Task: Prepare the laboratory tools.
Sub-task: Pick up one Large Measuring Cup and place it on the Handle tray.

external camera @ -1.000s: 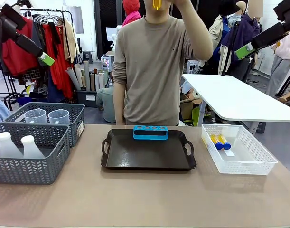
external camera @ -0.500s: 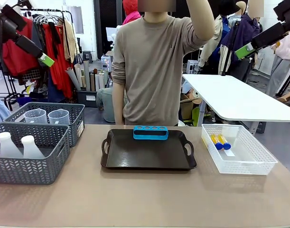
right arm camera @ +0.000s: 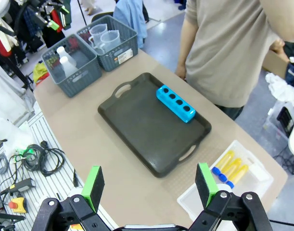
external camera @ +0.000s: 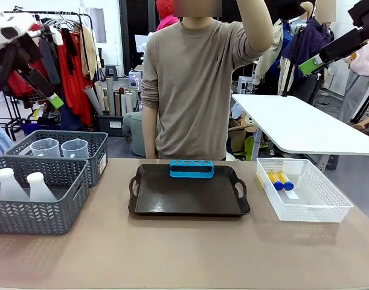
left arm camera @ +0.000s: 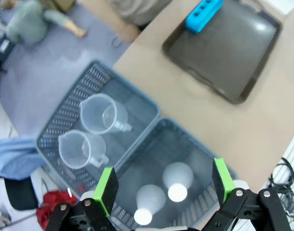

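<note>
Hangs high over the desk's left end with the left end effector spread as wide as it goes, green pads far apart, gripping nothing and touching nothing. Looks straight down from there into two grey mesh baskets set side by side at the left edge of the desk. In the basket nearer the robot's edge, two white translucent conical flasks, upright and close together. In the basket toward the far edge, two clear handled measuring beakers, upright and side by side.

Raised likewise, high off the desk's right side: the right end effector, jaws gaping, empty, in contact with nothing.

Farther out, at the middle of the desk toward the far edge, a black handled tray, with the blue four-hole rack lying on it along its far rim. At the right edge, a white mesh basket with several small amber tubes with blue caps lying flat inside, at its end nearest the tray; exact count hard to tell. Behind the far edge, in line with the tray, a person standing with one arm lifted.
</note>
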You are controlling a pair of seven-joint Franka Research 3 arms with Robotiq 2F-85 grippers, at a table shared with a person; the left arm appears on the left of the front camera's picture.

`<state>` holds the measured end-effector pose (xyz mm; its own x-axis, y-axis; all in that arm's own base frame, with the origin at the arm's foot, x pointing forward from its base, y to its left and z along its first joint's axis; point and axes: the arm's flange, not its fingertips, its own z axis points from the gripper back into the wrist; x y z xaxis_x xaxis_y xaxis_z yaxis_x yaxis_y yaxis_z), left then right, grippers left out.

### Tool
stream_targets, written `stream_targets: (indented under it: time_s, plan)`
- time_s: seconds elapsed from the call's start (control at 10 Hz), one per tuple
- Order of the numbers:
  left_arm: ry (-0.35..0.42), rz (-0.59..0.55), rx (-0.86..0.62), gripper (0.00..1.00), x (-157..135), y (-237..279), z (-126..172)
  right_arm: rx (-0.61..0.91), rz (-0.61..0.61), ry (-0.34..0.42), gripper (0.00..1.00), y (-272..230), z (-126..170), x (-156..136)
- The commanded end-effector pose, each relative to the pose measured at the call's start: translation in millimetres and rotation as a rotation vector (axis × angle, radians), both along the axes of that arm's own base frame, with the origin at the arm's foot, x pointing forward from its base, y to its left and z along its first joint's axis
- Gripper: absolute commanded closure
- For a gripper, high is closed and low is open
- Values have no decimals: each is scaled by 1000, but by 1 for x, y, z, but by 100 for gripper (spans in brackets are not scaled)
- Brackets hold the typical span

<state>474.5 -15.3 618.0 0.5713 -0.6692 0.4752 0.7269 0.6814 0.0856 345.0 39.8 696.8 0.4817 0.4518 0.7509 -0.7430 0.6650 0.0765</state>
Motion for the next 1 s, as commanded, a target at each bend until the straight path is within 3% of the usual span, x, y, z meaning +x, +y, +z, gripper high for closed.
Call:
stream_targets:
  time_s: [0.0, 0.2, 0.3, 0.4, 0.9]
  plan:
    - [45, 187, 143, 0, 6, -5, -6, 3, 2, -1, 0, 0, 0, 0]
    - [38, 194, 163, 0, 13, -6, -19, 3, 2, -1, 0, 0, 0, 0]
    - [59, 152, 105, 0, 11, -10, -14, 3, 2, -1, 0, 0, 0, 0]
    - [23, 175, 152, 0, 16, 0, -18, 3, 2, -1, 0, 0, 0, 0]
    - [33, 176, 148, 0, 16, -2, -19, 3, 2, -1, 0, 0, 0, 0]
